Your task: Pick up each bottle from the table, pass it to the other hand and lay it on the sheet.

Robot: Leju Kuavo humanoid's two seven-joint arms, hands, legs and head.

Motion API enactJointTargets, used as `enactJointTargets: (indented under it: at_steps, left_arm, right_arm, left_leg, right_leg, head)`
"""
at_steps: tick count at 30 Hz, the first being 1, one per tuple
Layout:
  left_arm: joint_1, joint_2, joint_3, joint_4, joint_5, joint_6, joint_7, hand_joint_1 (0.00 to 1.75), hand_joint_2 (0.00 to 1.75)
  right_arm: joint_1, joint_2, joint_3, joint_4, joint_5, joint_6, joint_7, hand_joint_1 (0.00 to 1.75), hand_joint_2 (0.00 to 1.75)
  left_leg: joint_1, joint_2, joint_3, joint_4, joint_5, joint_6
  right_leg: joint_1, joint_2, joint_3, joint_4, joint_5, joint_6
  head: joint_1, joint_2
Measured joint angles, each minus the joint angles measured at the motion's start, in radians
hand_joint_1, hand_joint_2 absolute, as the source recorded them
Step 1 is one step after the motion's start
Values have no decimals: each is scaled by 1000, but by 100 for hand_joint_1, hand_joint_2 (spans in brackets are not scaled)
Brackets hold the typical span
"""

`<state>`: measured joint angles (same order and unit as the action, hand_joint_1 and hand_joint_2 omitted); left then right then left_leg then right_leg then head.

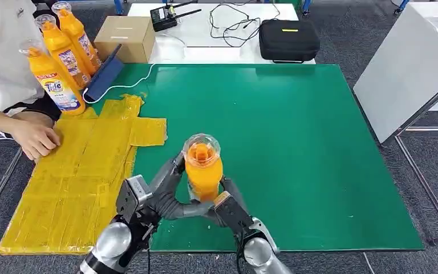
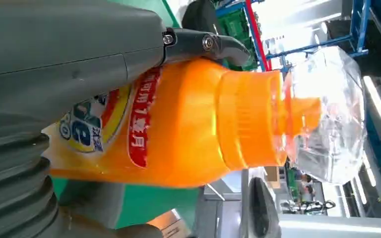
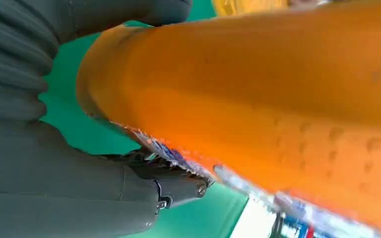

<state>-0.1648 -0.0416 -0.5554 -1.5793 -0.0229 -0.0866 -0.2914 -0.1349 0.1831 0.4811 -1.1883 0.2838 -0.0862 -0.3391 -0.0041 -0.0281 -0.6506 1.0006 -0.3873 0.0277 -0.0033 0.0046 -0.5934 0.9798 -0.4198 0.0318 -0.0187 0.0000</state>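
An orange detergent bottle (image 1: 203,170) with a clear cap stands upright above the green table's (image 1: 296,142) near edge, held between both hands. My left hand (image 1: 161,193) wraps it from the left; in the left wrist view its thumb (image 2: 74,44) lies over the label of the bottle (image 2: 188,124). My right hand (image 1: 232,210) grips it from the right, and the right wrist view shows its thumb (image 3: 79,198) under the bottle (image 3: 258,99). The yellow sheet (image 1: 80,171) covers the table's left side, just left of my left hand.
Three more orange bottles (image 1: 54,77) stand at the sheet's far left corner by a person, whose hand (image 1: 34,138) rests on the sheet. Behind the green table are a cardboard box (image 1: 125,37), a black case (image 1: 288,40) and cables. A white panel (image 1: 405,68) leans at right.
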Motion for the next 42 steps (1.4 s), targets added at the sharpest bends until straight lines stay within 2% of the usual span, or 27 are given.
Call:
enactJointTargets:
  at_steps: [10, 15, 16, 17, 18, 38, 39, 40, 42]
  left_arm:
    - [-2, 0, 2, 5, 3, 3, -3, 0, 175]
    - [-5, 1, 9, 7, 2, 34, -14, 0, 175]
    - [-6, 2, 12, 9, 2, 36, -15, 30, 175]
    - [-6, 2, 14, 10, 0, 41, -19, 152, 175]
    - [-6, 2, 15, 10, 0, 45, -21, 175, 175]
    - [-4, 3, 28, 16, -8, 97, -50, 175, 175]
    - [-4, 3, 29, 16, -6, 97, -51, 175, 175]
    - [-4, 3, 29, 16, -6, 98, -52, 175, 175]
    - [-4, 3, 31, 16, 0, 103, -55, 175, 175]
  right_arm:
    - [-11, 0, 19, 16, 0, 1, -2, 175, 175]
    - [-15, -7, 71, -6, 31, -5, -15, 175, 175]
    - [-16, -11, 84, -16, 39, -9, -15, 175, 175]
    - [-16, -15, 94, -24, 47, -16, -14, 175, 175]
    - [-16, -19, 104, -32, 56, -24, -10, 175, 175]
    - [-29, -44, 163, -45, 65, -62, -7, 175, 175]
    - [-29, -44, 164, -45, 66, -66, -9, 138, 175]
    - [-29, -45, 164, -45, 67, -71, -10, 0, 175]
    - [-29, -45, 164, -45, 69, -77, -14, 0, 175]
  left_leg:
    - [0, 0, 0, 0, 0, 0]
    - [0, 0, 0, 0, 0, 0]
    - [0, 0, 0, 0, 0, 0]
    - [0, 0, 0, 0, 0, 0]
    - [0, 0, 0, 0, 0, 0]
    - [0, 0, 0, 0, 0, 0]
    - [0, 0, 0, 0, 0, 0]
    - [0, 0, 0, 0, 0, 0]
    - [0, 0, 0, 0, 0, 0]
  right_leg:
    - [0, 0, 0, 0, 0, 0]
    - [0, 0, 0, 0, 0, 0]
    - [0, 0, 0, 0, 0, 0]
    - [0, 0, 0, 0, 0, 0]
    - [0, 0, 0, 0, 0, 0]
    - [0, 0, 0, 0, 0, 0]
    - [0, 0, 0, 0, 0, 0]
    - [0, 0, 0, 0, 0, 0]
    - [0, 0, 0, 0, 0, 0]
  head:
    - [0, 0]
    - [0, 0]
    - [0, 0]
    - [0, 0]
    - [0, 0]
    - [0, 0]
    - [0, 0]
    - [0, 0]
    - [0, 0]
